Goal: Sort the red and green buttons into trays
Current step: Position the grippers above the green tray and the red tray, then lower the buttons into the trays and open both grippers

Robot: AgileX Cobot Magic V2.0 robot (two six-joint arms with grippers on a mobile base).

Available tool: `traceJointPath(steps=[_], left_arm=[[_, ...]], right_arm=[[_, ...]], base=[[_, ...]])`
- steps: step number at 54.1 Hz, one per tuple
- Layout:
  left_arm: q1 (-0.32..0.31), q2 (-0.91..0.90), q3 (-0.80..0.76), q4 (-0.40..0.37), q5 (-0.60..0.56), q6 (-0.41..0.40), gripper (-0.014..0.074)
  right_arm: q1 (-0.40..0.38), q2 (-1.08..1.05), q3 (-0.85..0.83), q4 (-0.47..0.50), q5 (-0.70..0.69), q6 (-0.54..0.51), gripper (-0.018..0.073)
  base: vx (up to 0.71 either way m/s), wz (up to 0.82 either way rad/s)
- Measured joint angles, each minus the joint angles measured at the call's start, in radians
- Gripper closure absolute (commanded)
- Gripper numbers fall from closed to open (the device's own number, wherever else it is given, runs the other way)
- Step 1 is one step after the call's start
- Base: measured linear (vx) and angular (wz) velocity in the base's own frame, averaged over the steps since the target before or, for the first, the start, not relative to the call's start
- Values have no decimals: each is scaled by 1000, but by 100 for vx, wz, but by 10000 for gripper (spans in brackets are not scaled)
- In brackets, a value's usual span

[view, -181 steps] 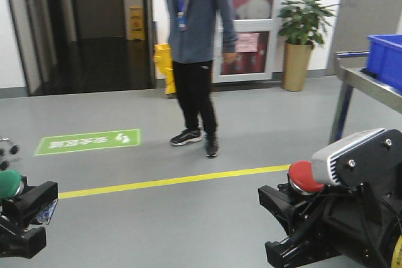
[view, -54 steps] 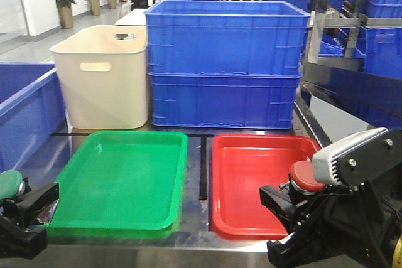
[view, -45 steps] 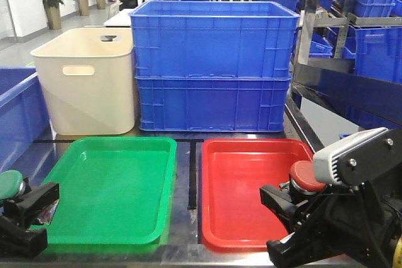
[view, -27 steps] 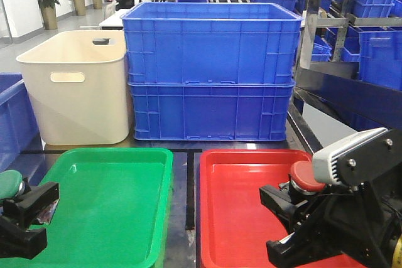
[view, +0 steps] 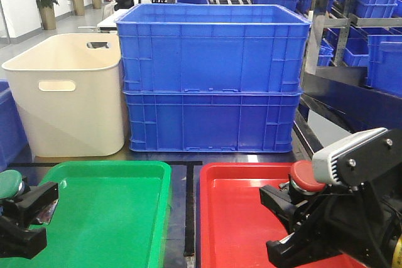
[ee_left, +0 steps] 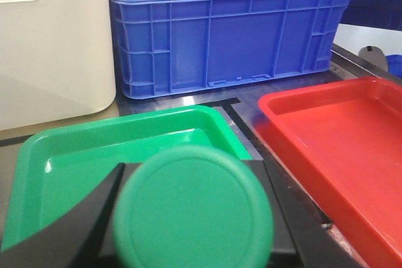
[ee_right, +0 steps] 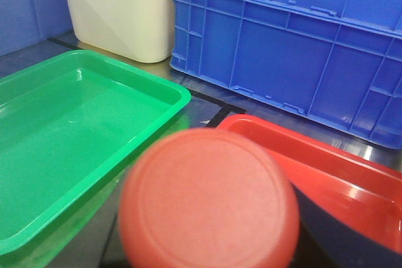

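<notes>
The green button [view: 9, 183] sits in my left gripper [view: 31, 214] at the lower left; its round cap [ee_left: 193, 208] fills the left wrist view between black fingers [ee_left: 75, 230]. The gripper is shut on it, at the near edge of the green tray [view: 113, 166], which lies just ahead [ee_left: 94, 145]. My right gripper [view: 276, 224] is shut on the red button [view: 306, 176], whose cap [ee_right: 209, 199] blocks most of the right wrist view. It hangs over the near part of the red tray [view: 232, 211]. Both trays [ee_right: 63, 123] [ee_right: 326, 167] hold nothing.
Two stacked blue crates [view: 213, 73] stand right behind the trays, with a cream tub [view: 63, 92] to their left. Another blue crate [view: 6, 123] shows at the left edge. Metal shelving with several blue crates [view: 370, 29] rises on the right.
The view swung from a hallway with a standing person to the table, then closed in on the trays. Both grippers kept their buttons throughout.
</notes>
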Motion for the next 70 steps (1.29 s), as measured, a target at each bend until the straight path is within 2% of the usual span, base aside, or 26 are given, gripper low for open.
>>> traceJointPath(steps=[58, 64, 70], left_arm=[[0, 18, 0, 0, -49, 0, 602], [0, 72, 0, 0, -98, 1, 602], [0, 160, 0, 0, -187, 1, 602]], right_arm=[[0, 0, 0, 0, 0, 0, 568], [0, 24, 0, -11, 4, 0, 568], [0, 100, -1, -81, 5, 1, 568]], base=[[1, 0], [0, 0], [0, 0]])
